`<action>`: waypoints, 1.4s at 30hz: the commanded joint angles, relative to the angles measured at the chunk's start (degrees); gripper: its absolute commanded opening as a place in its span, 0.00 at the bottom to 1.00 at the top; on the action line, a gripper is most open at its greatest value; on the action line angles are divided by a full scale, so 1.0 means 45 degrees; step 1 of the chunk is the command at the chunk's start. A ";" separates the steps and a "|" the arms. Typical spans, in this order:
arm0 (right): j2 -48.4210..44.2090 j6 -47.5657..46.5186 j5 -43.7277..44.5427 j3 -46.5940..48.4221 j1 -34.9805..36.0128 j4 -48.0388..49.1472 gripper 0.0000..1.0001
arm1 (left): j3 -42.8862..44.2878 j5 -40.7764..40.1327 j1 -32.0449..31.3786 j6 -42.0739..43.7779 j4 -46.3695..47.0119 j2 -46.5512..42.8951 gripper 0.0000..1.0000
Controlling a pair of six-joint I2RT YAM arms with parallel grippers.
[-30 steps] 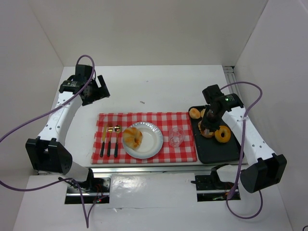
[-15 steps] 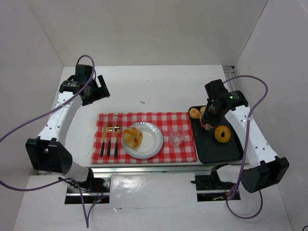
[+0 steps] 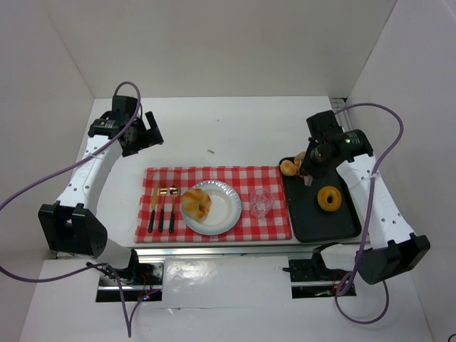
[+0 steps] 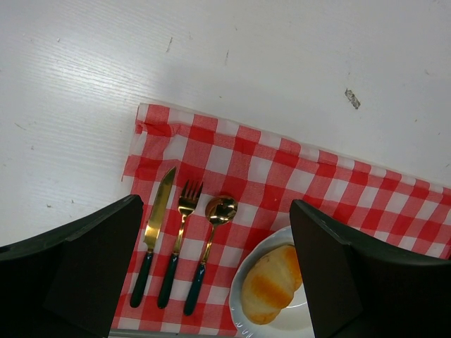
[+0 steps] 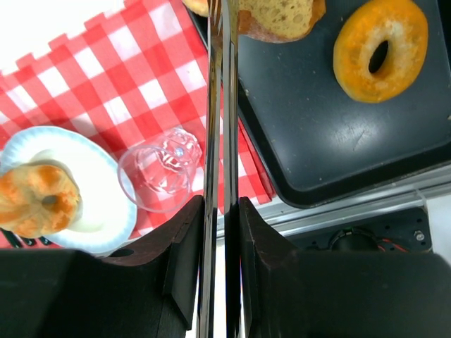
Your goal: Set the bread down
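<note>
The puffy roll (image 3: 196, 203) lies on the left part of a white plate (image 3: 226, 208); it also shows in the left wrist view (image 4: 271, 283) and the right wrist view (image 5: 35, 198). My right gripper (image 3: 314, 161) (image 5: 222, 204) is shut on thin metal tongs (image 5: 220, 105). The tongs' tips pinch the flat toasted slice (image 5: 278, 15) (image 3: 308, 177) and hold it above the far left of the black tray (image 3: 320, 222). My left gripper (image 3: 151, 128) (image 4: 217, 204) is open and empty, high above the cloth's far left corner.
An orange doughnut (image 3: 329, 198) and a small golden bun (image 3: 288, 168) lie on the tray. A clear glass (image 3: 261, 204) stands on the red checked cloth (image 3: 249, 178) between plate and tray. A knife, fork and spoon (image 3: 163, 206) lie left of the plate.
My right gripper has risen from the tray and moved toward the back, lifting the toasted slice in the tongs. The left arm has not moved.
</note>
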 commanded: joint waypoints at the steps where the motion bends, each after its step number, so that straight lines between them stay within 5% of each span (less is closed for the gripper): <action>1: 0.0175 -0.0175 0.0302 0.0977 0.0166 -0.0052 0.00 | 0.0139 0.0117 0.0080 0.0205 0.0309 0.0053 0.99; 15: 0.1171 -0.0565 -0.0419 0.2267 0.2626 0.1099 0.00 | 0.0139 0.0117 0.0080 0.0205 0.0309 0.0053 0.99; 25: 0.1854 -0.1912 -0.3368 0.1937 0.6530 0.3288 0.00 | 0.0139 0.0000 0.0080 0.0205 0.0309 -0.0063 0.99; 42: 0.1835 -0.2205 -0.4854 0.0392 0.7882 0.1981 0.04 | 0.0139 0.0117 0.0080 0.0205 0.0309 -0.0064 0.99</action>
